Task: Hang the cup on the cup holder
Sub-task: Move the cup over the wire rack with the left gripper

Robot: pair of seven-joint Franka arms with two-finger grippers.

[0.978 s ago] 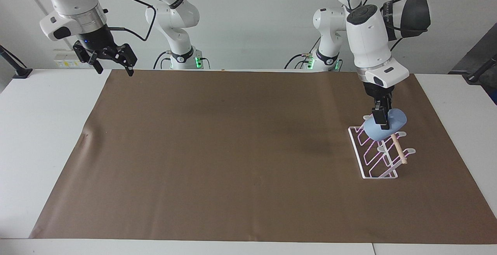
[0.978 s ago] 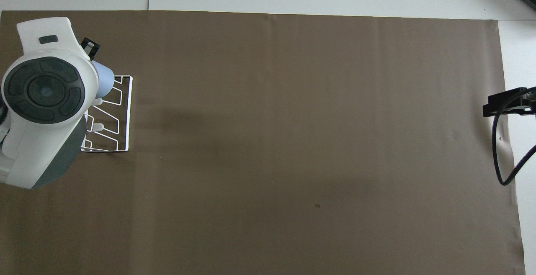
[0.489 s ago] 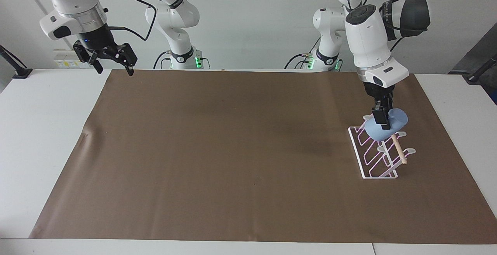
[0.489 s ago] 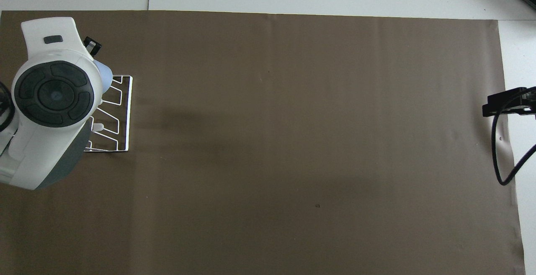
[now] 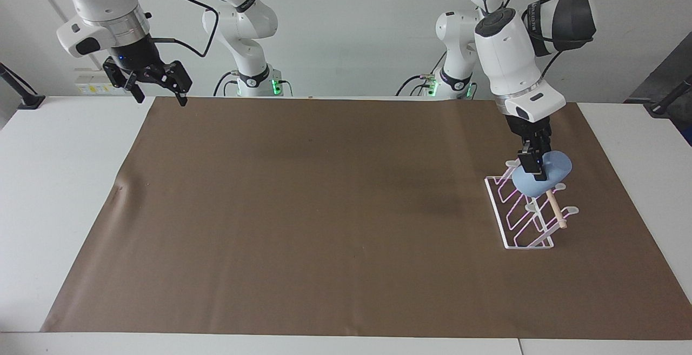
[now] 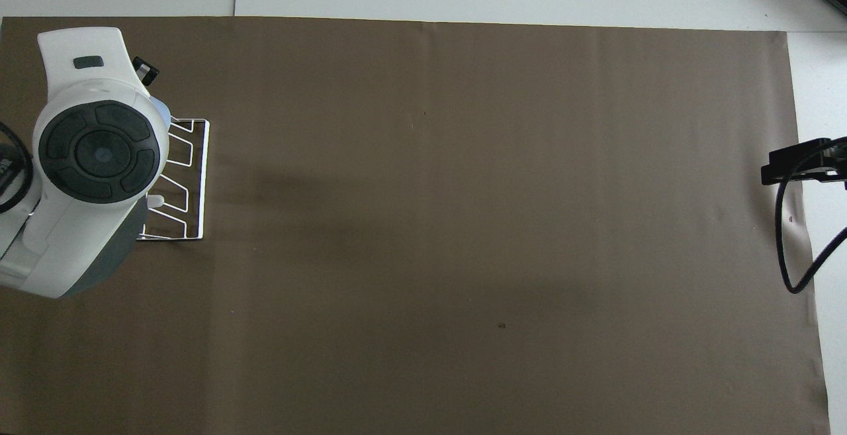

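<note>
Left hand [image 5: 531, 166]: clamped on the cup, fingers pointing down at a slant over the end of the cup holder nearer the robots.
Cup [image 5: 543, 175]: light blue, tipped on its side in the grip, its lower wall at the prongs and the wooden dowel; whether it rests on a prong cannot be told. In the overhead view only a sliver of it [image 6: 161, 109] shows past the arm's wrist.
Cup holder [image 5: 520, 213]: white wire rack at the left arm's end of the table, around 3 o'clock in the facing view and 9 o'clock in the overhead view [image 6: 188, 180].
Change from a second ago: cup and left hand have shifted slightly toward the dowel side of the rack, and the wrist leans a little more; the rack has not moved.
Right hand [image 5: 155, 89]: fingers apart, holding nothing, waiting in the air over the table's edge at its own end, about 10 o'clock in the facing view; unchanged.
Surface: brown sheet [image 5: 324, 209] spread over a white table [image 5: 59, 182], bare apart from the rack.
Room: plain white wall [image 5: 351, 20] at 12 o'clock in the facing view.
</note>
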